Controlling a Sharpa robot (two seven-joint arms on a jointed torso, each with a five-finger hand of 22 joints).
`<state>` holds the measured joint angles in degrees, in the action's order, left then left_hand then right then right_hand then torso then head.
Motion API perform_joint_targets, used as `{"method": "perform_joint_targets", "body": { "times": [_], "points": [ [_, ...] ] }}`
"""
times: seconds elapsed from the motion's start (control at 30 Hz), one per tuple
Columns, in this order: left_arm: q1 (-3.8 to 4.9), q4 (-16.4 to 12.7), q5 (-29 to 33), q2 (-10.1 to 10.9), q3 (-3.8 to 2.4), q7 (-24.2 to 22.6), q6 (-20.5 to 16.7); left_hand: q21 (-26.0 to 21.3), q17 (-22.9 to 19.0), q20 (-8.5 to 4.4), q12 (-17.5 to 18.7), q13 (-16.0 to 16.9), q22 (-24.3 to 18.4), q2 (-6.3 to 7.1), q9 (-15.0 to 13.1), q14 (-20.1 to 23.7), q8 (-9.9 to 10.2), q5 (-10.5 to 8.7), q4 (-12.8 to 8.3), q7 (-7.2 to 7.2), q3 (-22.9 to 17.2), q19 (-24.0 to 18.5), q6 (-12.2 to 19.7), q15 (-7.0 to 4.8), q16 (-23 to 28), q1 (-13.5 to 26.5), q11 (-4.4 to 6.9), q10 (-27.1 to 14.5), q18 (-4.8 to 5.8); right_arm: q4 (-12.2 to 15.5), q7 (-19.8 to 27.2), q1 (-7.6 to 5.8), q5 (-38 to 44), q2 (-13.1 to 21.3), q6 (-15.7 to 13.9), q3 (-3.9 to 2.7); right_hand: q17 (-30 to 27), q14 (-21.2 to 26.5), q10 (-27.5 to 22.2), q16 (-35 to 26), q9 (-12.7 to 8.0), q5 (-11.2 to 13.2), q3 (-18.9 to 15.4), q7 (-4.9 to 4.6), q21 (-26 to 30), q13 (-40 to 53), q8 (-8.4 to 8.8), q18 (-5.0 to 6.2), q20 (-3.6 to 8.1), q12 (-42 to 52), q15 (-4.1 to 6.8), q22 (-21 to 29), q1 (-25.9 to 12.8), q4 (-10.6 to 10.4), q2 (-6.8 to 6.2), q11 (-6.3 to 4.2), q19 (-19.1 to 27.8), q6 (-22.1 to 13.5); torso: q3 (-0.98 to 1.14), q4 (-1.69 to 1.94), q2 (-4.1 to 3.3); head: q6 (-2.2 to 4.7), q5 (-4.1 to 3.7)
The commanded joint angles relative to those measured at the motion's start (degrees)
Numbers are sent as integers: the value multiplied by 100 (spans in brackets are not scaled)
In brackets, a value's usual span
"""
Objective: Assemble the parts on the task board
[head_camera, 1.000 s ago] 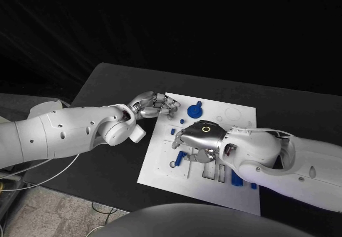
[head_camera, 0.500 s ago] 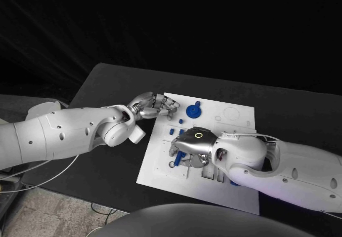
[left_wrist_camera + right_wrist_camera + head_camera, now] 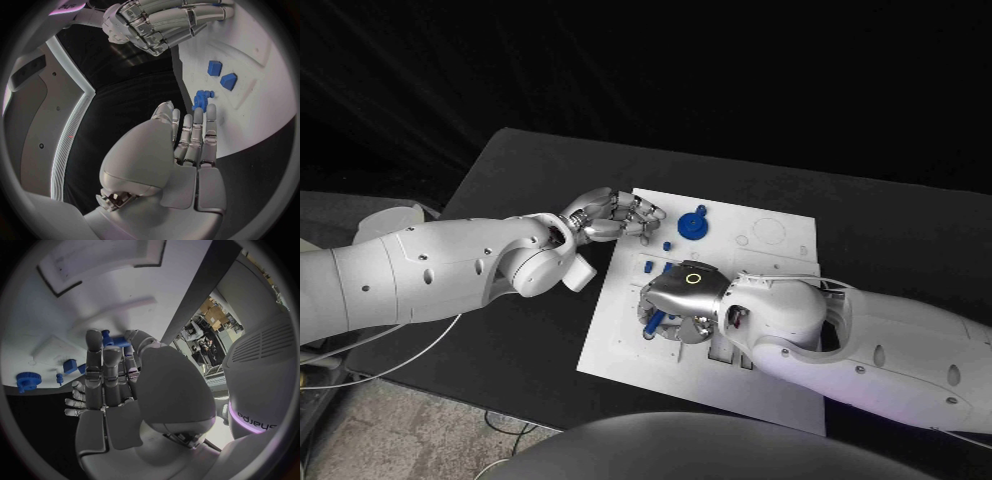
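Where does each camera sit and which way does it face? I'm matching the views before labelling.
Head view: on the robot's head, looking down at the task board; both arms, left hand, right hand.
Left wrist view: behind the left hand, facing the board's edge.
Right wrist view: behind the right hand, facing the board.
Shared: the blue gear part shows in the head and right wrist views.

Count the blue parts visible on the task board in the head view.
5, possibly more hidden under the right hand: a gear-like part near the board's far edge, a small part beside it, two small parts mid-board, and an elongated part at the right hand's fingers.
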<state>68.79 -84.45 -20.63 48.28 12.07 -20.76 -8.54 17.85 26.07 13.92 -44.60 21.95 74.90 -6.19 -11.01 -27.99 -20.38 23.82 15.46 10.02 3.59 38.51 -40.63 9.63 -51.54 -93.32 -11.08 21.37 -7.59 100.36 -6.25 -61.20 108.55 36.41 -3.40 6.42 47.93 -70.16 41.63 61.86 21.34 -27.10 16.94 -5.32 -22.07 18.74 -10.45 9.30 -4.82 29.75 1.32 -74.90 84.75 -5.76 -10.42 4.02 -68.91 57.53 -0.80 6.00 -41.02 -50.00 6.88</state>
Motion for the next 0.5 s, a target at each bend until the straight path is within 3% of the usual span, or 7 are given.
{"method": "perform_joint_targets", "body": {
  "times": [0.03, 0.33, 0.5],
  "points": [
    [-14, -4, 21, -16, -2, -52, 129, -18, -8, 24, -25, -11, 109, -45, 7, -7, -34, 23, 3, 36, -45, -24, 14, 39, -32, -18, -56, -3, -74, -65, -58, 54, 279, -6, 118, 41, -4, 46, -25, -21, 124, -55, 6, 11, -19, 14, -114, 50, 1, 46, -11, -227, -42, 75, -3, -19, 53, 41, -3, -2, -4, 0, 1],
    [-37, 5, 21, -19, -2, -33, 152, -23, -14, 29, -22, -29, 113, -83, 12, 2, -38, 38, 22, 40, -59, -28, 24, 50, -37, -9, -73, -9, -69, -29, 180, 63, 92, 26, -465, 41, 400, -235, 311, 340, 634, -134, 98, 33, -734, 125, -595, -21, 15, 292, 5, -323, -198, 112, 169, -12, -122, 358, 1, -3, -8, 0, 40],
    [-43, 11, 22, -21, -2, -29, 159, -28, -19, 34, -21, -46, 115, -122, 17, 10, -42, 50, 51, 43, -69, -29, 34, 59, -42, 12, -84, -15, -65, 72, 263, 27, -18, 87, -712, 39, 464, -282, 644, 419, 774, -101, 184, 35, -939, 167, -649, -42, 0, 436, -27, -340, -244, 145, 200, -14, -152, 320, -2, 3, -4, 0, 57]
  ]
}}
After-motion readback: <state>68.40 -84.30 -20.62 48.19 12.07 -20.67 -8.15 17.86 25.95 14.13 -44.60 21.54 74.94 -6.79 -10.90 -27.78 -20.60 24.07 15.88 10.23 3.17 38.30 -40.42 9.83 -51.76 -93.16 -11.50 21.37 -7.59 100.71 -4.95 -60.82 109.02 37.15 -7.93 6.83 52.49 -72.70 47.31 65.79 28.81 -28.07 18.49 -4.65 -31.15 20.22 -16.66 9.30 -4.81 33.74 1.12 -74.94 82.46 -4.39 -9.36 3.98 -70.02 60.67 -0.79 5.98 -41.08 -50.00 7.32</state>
